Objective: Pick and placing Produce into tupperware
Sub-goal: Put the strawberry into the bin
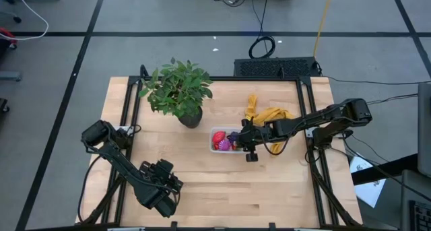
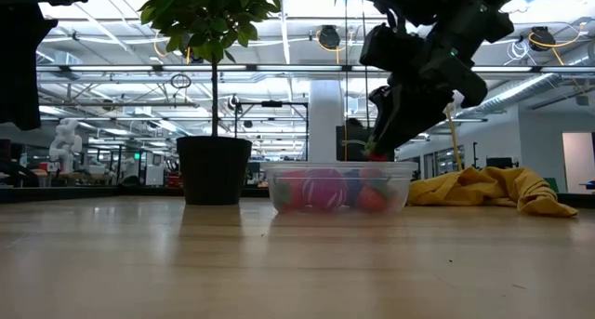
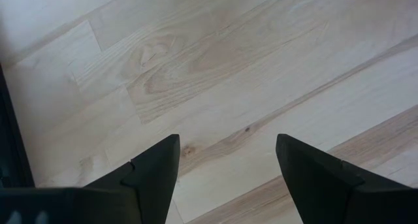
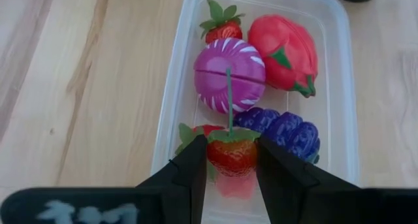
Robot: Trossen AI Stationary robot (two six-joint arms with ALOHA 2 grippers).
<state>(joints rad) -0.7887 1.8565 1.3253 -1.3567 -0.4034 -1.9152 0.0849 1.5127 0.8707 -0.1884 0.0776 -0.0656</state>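
Right end effector clamps strawberry above tupperware, other produce inside. Step: placing. Next: lower, release clear of rim. Left end effector wide, idle over surface.

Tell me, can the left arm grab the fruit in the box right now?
Probably not. The left claw hangs open over bare table at the near left, far from the box, and the right claw, holding a strawberry, sits right above the box.
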